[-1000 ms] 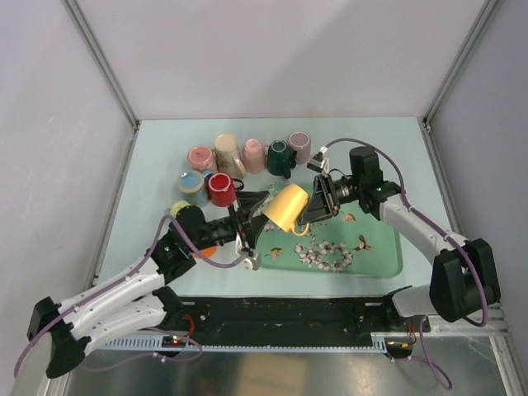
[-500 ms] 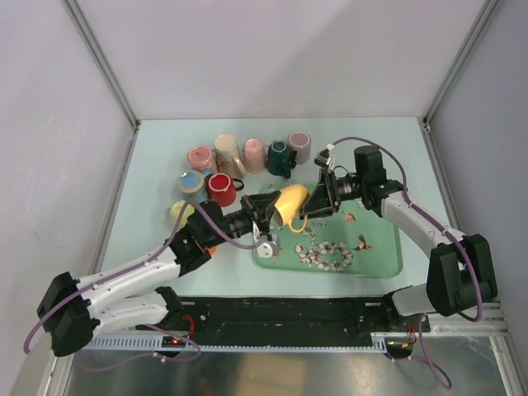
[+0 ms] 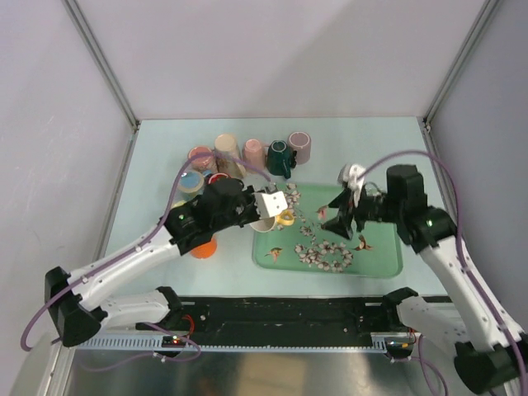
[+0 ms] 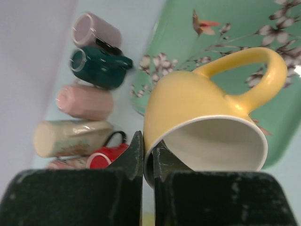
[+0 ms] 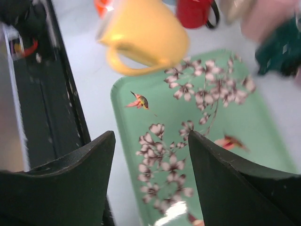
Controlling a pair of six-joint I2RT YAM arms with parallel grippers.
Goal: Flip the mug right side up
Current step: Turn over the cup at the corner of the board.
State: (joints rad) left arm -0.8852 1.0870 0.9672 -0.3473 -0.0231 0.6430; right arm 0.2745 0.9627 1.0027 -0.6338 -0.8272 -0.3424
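Left pincer is clamped on the rim of the yellow mug, which is held at the left edge of the tray with its mouth turned back toward the wrist; right pincer is spread empty, farther along the tray.

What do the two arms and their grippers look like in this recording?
The left arm and right arm have white link shells and black joints; a loose purple cable runs along each. The left gripper and right gripper have broad, matte black fingers.
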